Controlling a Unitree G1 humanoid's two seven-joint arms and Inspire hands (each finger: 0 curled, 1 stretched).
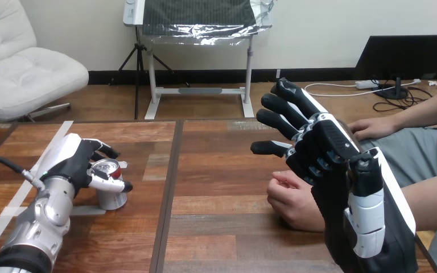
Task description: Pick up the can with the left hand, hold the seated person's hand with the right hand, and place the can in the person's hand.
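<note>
Legible text, numbers, brands, signs: none. Can: red band at the top rim, possibly carrying print, too small to read
</note>
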